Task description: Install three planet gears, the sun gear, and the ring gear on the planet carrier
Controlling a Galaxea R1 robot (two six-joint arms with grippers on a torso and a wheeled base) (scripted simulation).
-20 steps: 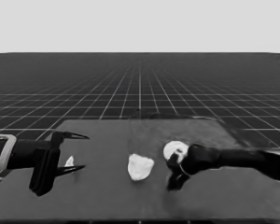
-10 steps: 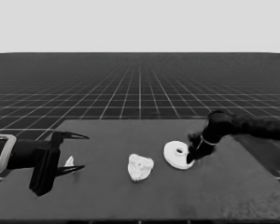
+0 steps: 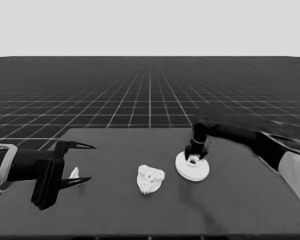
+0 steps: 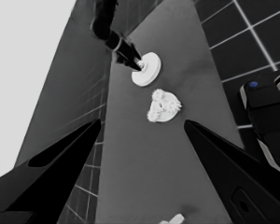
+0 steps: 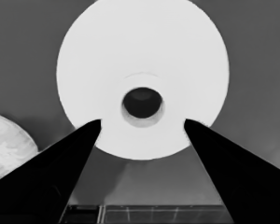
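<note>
The ring gear, the larger round part point(image 3: 192, 168) point(image 4: 148, 71) point(image 5: 144, 56), lies right of the table's middle. My right gripper point(image 3: 194, 156) point(image 4: 136, 63) point(image 5: 142, 122) hangs just over its raised hub, open, one finger on each side of the centre hole. Left of it lies the planet carrier, the smaller round part point(image 3: 150, 179) point(image 4: 162, 107) point(image 5: 4, 144), with small toothed gears clustered on top; I cannot tell them apart. My left gripper point(image 3: 90, 163) point(image 4: 142, 123) waits open over the table's left end, holding nothing.
A thin white piece point(image 3: 74, 173) point(image 4: 174, 219) lies on the table by the left gripper's fingers. Dark machinery with blue lights point(image 4: 266, 116) shows past the table's edge in the left wrist view.
My right gripper swung from in front of the larger round part, round its right side, to directly over its hub. The left arm and the white parts stayed put.
</note>
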